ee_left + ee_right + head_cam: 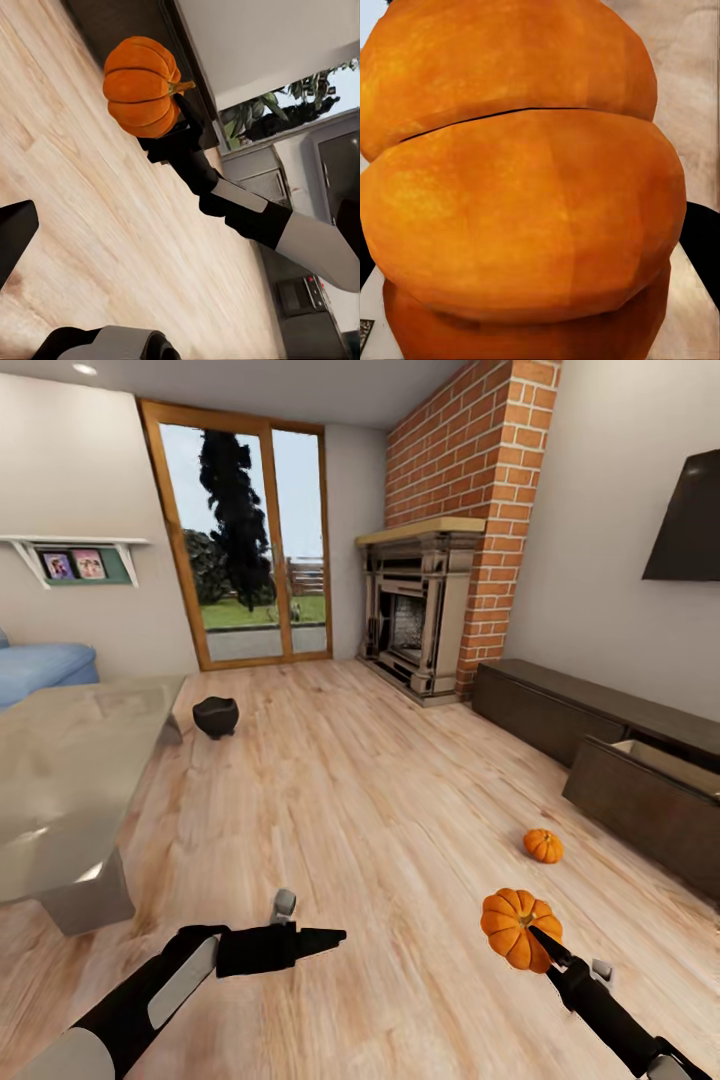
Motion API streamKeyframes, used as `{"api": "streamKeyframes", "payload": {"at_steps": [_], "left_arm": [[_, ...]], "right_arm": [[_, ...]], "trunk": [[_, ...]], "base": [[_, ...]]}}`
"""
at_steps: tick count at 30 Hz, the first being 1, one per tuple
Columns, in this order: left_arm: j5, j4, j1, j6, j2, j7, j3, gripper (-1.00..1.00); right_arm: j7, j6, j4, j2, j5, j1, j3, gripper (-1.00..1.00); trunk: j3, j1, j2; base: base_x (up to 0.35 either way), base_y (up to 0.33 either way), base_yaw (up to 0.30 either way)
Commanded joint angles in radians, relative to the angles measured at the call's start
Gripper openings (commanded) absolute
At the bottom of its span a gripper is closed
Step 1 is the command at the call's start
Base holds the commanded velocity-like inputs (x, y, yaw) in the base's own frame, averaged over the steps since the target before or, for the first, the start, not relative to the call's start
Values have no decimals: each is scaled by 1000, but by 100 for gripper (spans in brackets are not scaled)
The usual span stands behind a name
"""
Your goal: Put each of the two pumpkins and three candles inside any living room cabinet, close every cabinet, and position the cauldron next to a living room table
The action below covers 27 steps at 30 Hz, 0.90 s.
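A bright orange pumpkin (513, 926) (139, 86) (525, 195) hangs above the floor at the lower right, with my right gripper (541, 941) (177, 120) shut on it. The second pumpkin (543, 845) lies on the wooden floor just beyond, in front of the low dark cabinet (560, 710) along the right wall. One cabinet drawer (655, 775) stands pulled out, its tan inside showing. The black cauldron (215, 716) sits on the floor at the far corner of the table (70, 780). My left gripper (330, 937) is open and empty, low at centre-left. The candles are out of view.
A dark fireplace (415, 610) under a brick chimney stands at the back right, and glass doors (245, 530) fill the back wall. A blue sofa (40, 665) lies behind the table. A dark TV (690, 520) hangs above the cabinet. Open wooden floor runs between table and cabinet.
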Motion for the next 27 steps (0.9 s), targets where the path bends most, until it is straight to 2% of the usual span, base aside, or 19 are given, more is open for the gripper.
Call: {"api": "streamKeyframes", "payload": {"at_steps": [1,21,27], "left_arm": [[9,-2,-1,6,1,1,-3,100],[8,-10,-1,4,1,0,-4,100],[8,-11,-1,4,1,0,-4,100]], "right_arm": [[2,11,0,0,-8,-1,-4,-100],[2,11,0,0,-8,-1,-4,-100],[2,12,-1,-1,-8,-2,-7,-100]], "trunk": [[0,0,0],[13,0,0],[14,0,0]], "base": [[333,0,-273],[333,0,-272],[258,0,-70]]}}
